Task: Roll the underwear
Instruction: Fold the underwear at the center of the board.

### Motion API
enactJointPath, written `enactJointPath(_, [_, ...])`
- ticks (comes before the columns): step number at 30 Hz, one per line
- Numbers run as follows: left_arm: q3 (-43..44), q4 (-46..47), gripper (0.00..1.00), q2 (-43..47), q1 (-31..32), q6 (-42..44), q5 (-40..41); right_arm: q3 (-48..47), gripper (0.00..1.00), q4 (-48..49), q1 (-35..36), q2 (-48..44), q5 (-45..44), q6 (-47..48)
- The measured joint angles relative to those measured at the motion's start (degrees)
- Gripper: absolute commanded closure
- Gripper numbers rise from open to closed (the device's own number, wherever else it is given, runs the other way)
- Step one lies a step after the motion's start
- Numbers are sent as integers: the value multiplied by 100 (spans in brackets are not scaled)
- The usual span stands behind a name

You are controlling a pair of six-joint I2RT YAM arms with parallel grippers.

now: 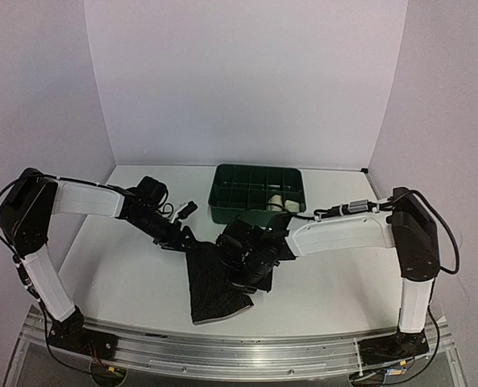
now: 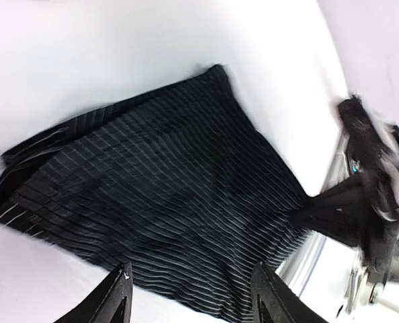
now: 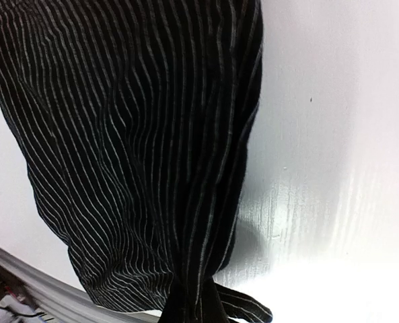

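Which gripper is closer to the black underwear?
Right. The right gripper is shut on the black underwear, pinching its cloth. The left gripper is open at its far corner.

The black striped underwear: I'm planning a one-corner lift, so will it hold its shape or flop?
Probably floppy: the underwear gathers to a narrow bunch at one corner. Likely light for its size, since it lies thin and flat on the table.
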State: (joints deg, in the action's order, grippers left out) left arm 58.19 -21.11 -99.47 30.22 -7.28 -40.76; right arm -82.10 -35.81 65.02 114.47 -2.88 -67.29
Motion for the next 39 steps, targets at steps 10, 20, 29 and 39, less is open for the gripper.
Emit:
enactJointPath(10, [-107,22,64,-636,45,-369,456,-1842,100,-2182,347,893,-877,898])
enactJointPath(20, [-110,322,91,-930,13,-436,43,-4835,100,-3716,703,2553,-1590,1940])
enactJointPath(29, [-259,504,100,-1048,11,-524,-340,-6274,100,-3974,1113,3422,-1895,2861])
enactJointPath(39, [-383,639,100,-1047,11,-631,-508,-6283,100,-3738,1378,3516,-1987,4471])
